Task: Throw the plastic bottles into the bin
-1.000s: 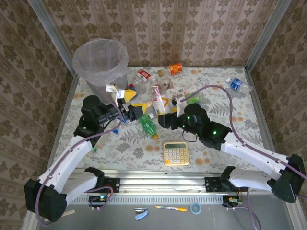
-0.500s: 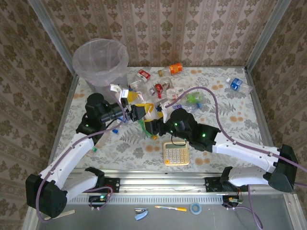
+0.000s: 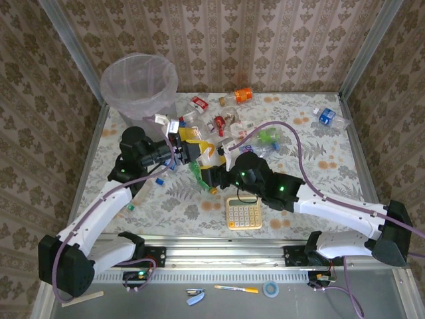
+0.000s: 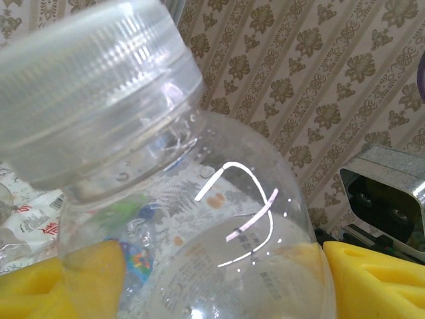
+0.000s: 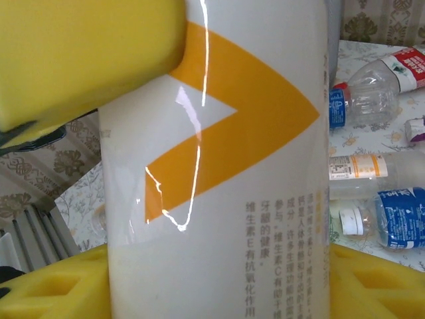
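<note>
A plastic bottle [image 3: 204,156] with a white label, an orange chevron and a clear cap hangs above the table between both arms. My left gripper [image 3: 189,147] is shut on its clear upper part [image 4: 199,199], a yellow pad [image 4: 60,282] on each side. Shut on the labelled body [image 5: 232,166] is my right gripper [image 3: 211,173]; the left gripper's pad [image 5: 86,53] shows above it. The grey bin [image 3: 109,86] with its whitish bag stands at the back left. Several other bottles [image 3: 242,95] lie across the back of the table.
A green bottle [image 3: 201,176] lies just under the two grippers. A yellow calculator [image 3: 243,212] sits near the front, below the right arm. A blue-labelled bottle [image 3: 325,116] lies far right. Metal rails edge the table.
My right gripper carried the bottle left toward the left gripper. The left gripper, wide open a second ago, has shut on the bottle's upper part.
</note>
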Controlling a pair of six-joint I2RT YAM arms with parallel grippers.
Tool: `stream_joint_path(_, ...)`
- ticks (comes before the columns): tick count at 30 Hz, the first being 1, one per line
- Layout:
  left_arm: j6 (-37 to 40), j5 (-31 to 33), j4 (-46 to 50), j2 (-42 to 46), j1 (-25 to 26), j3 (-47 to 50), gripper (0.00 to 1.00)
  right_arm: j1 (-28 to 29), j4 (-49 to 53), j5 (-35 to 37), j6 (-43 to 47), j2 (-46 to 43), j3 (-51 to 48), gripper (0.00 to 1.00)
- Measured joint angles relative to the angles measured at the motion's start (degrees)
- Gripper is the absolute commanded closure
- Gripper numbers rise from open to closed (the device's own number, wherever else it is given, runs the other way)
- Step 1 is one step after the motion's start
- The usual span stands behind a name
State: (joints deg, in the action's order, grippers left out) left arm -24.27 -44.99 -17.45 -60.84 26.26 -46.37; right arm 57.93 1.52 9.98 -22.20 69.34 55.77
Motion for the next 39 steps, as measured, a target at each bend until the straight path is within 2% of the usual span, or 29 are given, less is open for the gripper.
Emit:
stream_joint_path(6,0.0,1.3,-0.5,-0.3,2.3,-0.3,0.44,0.1,1.6,0.4,0.0,-1.7,-0.6,0.34)
stream_joint_path(9,0.0,1.7,-0.6,-0.4,3.3,-1.2,0.44,0.1,1.6,0.6,0.4,-2.6,-0.8,0.17)
stream_joint_path(14,0.3,1.9,0.7,-1.4,4.7,-2.8,0.45,0.6,2.3,0.6,1.7,-3.7,-0.7,0.0)
stream_joint_path(20,2.1,4.5,5.8,-2.1,4.7,-5.9,0.46,-1.1,5.7,0.2,1.4,-7.1,-0.5,0.0)
stream_joint_path(24,2.7,6.1,7.8,-2.2,2.8,-8.1,0.46,-2.6,8.3,-0.2,1.0,-9.5,-0.4,0.0)
stream_joint_path(39,2.8,7.8,12.0,-3.6,-14.1,-17.0,0.47,-8.8,22.3,-1.9,-1.0,-15.1,0.8,0.0)
